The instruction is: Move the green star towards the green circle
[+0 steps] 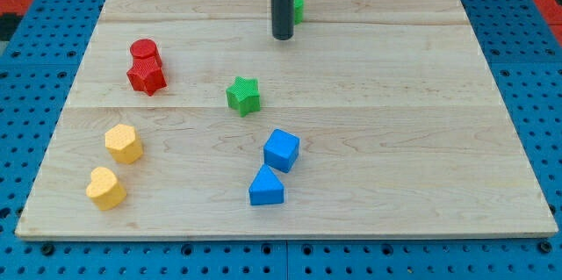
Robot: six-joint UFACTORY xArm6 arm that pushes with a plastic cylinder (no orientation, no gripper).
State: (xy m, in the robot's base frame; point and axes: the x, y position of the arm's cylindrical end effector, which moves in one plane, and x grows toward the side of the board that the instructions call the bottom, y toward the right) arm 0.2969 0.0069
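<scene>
The board (439, 96) lies on a blue pegboard (26, 96). My rod ends at my tip (282, 39), near the view's top, no jaws to open or close. Just behind it peeks the green circle (299, 6). The green star (243, 95) sits mid-board, well below my tip, apart from it.

Pale wooden board (395, 96); seemingly matt plastic green star (243, 95)
</scene>
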